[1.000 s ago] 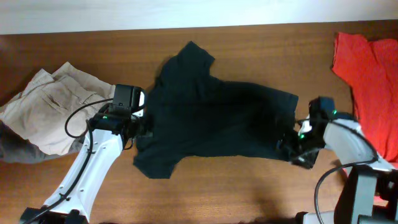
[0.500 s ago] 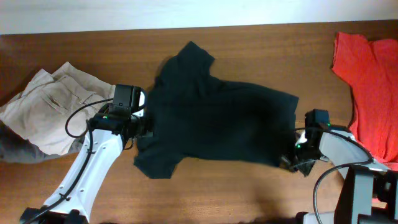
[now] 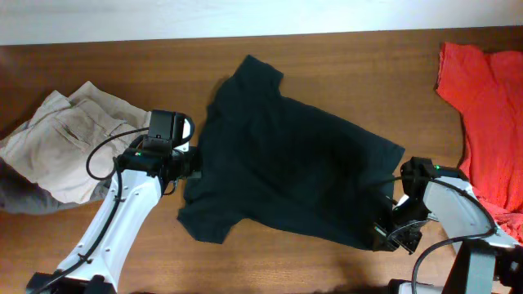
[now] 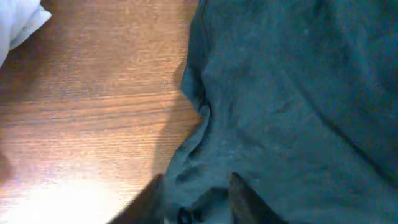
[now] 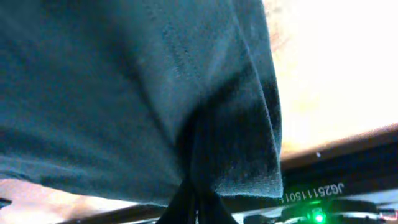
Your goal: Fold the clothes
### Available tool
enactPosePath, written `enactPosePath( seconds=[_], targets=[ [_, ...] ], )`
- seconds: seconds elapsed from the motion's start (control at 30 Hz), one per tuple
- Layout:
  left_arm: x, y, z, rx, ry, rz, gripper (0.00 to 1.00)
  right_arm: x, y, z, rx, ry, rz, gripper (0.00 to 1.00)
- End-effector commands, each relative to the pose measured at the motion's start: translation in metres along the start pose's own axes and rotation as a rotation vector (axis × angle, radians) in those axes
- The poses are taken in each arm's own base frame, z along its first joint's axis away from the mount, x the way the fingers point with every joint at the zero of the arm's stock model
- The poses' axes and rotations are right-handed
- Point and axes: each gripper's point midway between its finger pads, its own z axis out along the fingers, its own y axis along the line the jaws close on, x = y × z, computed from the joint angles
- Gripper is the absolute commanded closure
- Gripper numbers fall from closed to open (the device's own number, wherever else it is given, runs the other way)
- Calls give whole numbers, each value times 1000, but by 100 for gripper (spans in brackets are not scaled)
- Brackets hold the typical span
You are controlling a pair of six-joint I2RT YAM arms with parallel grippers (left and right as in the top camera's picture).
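The black T-shirt (image 3: pixel 286 171) lies spread across the middle of the table, one sleeve pointing to the back. My left gripper (image 3: pixel 186 166) sits at its left edge. In the left wrist view its jaws (image 4: pixel 198 199) stand apart, open, with dark cloth (image 4: pixel 298 93) lying loose between and below the fingers. My right gripper (image 3: pixel 391 233) is at the shirt's front right corner, shut on the fabric. The right wrist view shows the closed fingertips (image 5: pixel 193 202) pinching a bunched fold, and the shirt (image 5: pixel 124 81) hangs stretched from them.
Crumpled beige trousers (image 3: pixel 69 139) lie at the left, close behind my left arm. A bright red garment (image 3: pixel 486 106) covers the right end of the table, just beyond my right arm. Bare wood (image 3: pixel 286 261) shows in front of the shirt.
My right gripper shut on the shirt's right corner and dragged it toward the table's front, slanting that side. The left jaws parted a little; the left arm stayed put.
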Motion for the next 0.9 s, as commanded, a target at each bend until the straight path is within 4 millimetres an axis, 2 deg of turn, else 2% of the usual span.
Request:
enactPosePath(
  seconds=[0.0,0.03,0.13,0.3,0.43,0.53,0.63,0.67,0.7,0.77,0.87],
  targets=[
    [-11,-15,-3,75,-40,58,57,-7,9,-3,-42,-44,-22,90],
    [-14,-21,-4,111,-53,88,54,-10,17,-4,-80,-57,-55,86],
    [-27,-42,-9,221,-116,173,46,-24,43,-17,-207,-133,-145,67],
    [-51,-61,-16,271,-240,305,41,-44,67,-54,-297,-313,-220,47],
    [-67,-74,-16,282,-319,371,41,-59,73,-87,-299,-461,-245,36],
    [-73,-82,-1,289,-333,394,41,-77,71,-110,-254,-583,-238,27],
    [-69,-83,27,286,-296,411,47,-98,76,-124,-248,-690,-239,28],
    [-67,-83,38,285,-280,419,49,-103,79,-127,-254,-710,-242,33],
    [-63,-83,50,283,-261,428,54,-110,82,-129,-259,-728,-244,43],
    [-57,-82,65,282,-229,427,59,-120,85,-128,-254,-743,-242,57],
    [-43,-79,85,279,-166,422,70,-141,91,-118,-240,-744,-235,71]
  ],
)
